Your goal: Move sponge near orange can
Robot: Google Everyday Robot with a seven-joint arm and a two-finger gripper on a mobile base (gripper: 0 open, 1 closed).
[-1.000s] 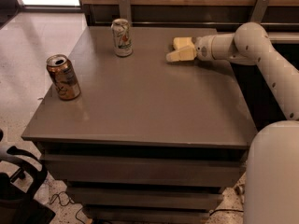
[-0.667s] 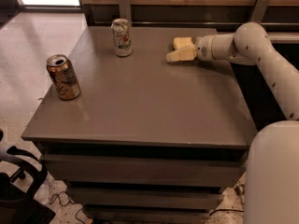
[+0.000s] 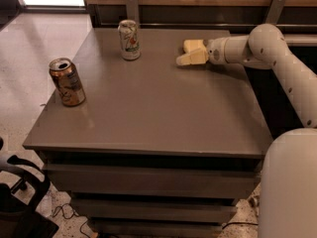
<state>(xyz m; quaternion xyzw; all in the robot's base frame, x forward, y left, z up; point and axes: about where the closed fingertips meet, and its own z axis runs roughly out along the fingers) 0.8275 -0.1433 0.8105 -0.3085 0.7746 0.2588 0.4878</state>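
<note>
The orange can (image 3: pixel 67 82) stands upright near the table's left edge, coppery brown with its top open. The sponge (image 3: pixel 193 45), a pale yellow rounded block, sits at the far right of the table (image 3: pixel 158 113). My gripper (image 3: pixel 185 59) reaches in from the right on the white arm (image 3: pixel 262 46), low over the table and right beside the sponge on its near side. I cannot tell whether it touches the sponge, but it is open and does not hold it. The sponge is far from the orange can, across the width of the table.
A white-and-green drink can (image 3: pixel 129 39) stands upright at the back, left of the gripper. A wooden wall with metal brackets runs behind the table. The robot's white body (image 3: pixel 290 187) fills the lower right. A black object lies on the floor at lower left.
</note>
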